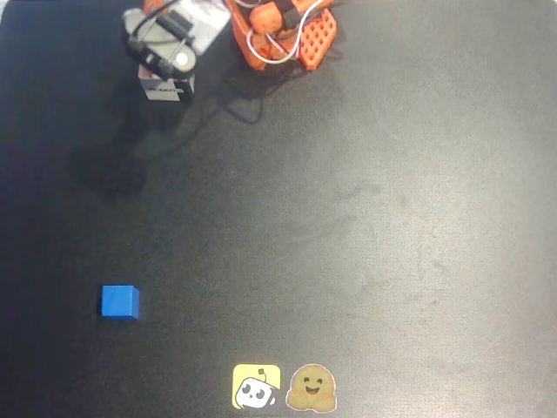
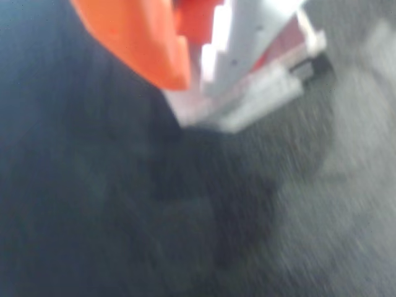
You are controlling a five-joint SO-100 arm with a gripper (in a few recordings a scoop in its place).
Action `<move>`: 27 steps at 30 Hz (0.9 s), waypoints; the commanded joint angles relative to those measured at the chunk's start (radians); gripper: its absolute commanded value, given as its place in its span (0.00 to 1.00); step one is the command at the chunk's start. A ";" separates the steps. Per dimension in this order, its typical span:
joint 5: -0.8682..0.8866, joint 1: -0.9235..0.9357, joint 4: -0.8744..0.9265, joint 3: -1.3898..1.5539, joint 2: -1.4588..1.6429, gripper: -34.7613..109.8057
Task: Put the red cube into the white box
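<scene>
In the overhead view my gripper (image 1: 165, 63) hangs over the white box (image 1: 170, 88) at the top left of the black table, hiding most of it. The blurred wrist view shows an orange finger (image 2: 139, 40) and a white finger (image 2: 247, 37) close together, with a patch of red showing between them. My gripper (image 2: 197, 65) looks shut on nothing. Right below the fingertips lies the white box (image 2: 247, 108), and a duller red patch shows beyond the white finger.
A blue cube (image 1: 119, 302) sits alone at the lower left. Two stickers (image 1: 285, 387) lie at the front edge. The arm's orange base (image 1: 283, 30) and its cables occupy the top centre.
</scene>
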 commanded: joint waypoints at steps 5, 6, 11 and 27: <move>0.161 -0.275 -0.087 -0.101 -0.192 0.24; 0.206 -0.333 -0.087 -0.101 -0.201 0.24; 0.385 -0.600 -0.094 -0.081 -0.207 0.24; 0.577 -0.971 0.066 0.120 0.109 0.24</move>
